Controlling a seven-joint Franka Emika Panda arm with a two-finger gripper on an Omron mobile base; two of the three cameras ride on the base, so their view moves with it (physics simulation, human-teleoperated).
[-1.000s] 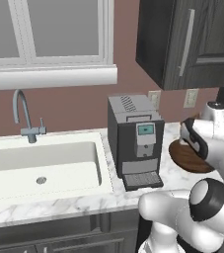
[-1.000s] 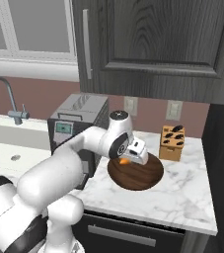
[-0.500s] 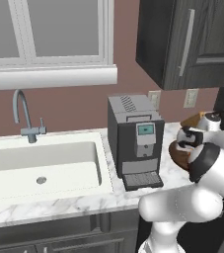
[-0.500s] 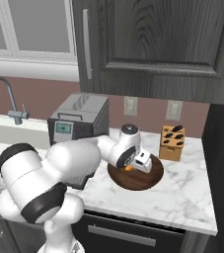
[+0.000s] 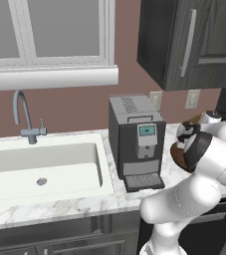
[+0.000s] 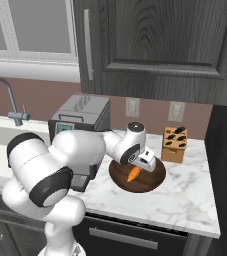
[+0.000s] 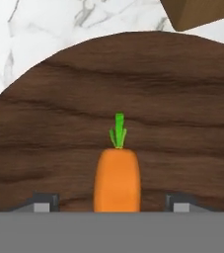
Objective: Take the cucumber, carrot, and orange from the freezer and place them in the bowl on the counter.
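The wide, shallow, dark brown wooden bowl (image 6: 144,176) stands on the white marble counter with grey veins (image 6: 185,197), toward its right end and nearer the back wall than the front edge, between the dark grey coffee machine (image 6: 80,122) and the tan wooden knife block (image 6: 175,144). The knife block is at the back of the counter, just beside the bowl's far rim. Inside the bowl is the small bright orange tapered carrot with a tiny green top (image 7: 117,170); in the right base view it shows directly under the hand (image 6: 132,174), with its thin end pointing down into the bowl. The white arm's two-finger gripper (image 7: 108,201) hangs close over the middle of the bowl. In the hand view the two dark finger tips (image 7: 45,200) stand well apart, one on each side of the carrot, and a clear gap is visible between each tip and the carrot, so the jaws are spread wide and grip nothing. In the left base view the bowl (image 5: 177,154) is mostly hidden behind the arm.
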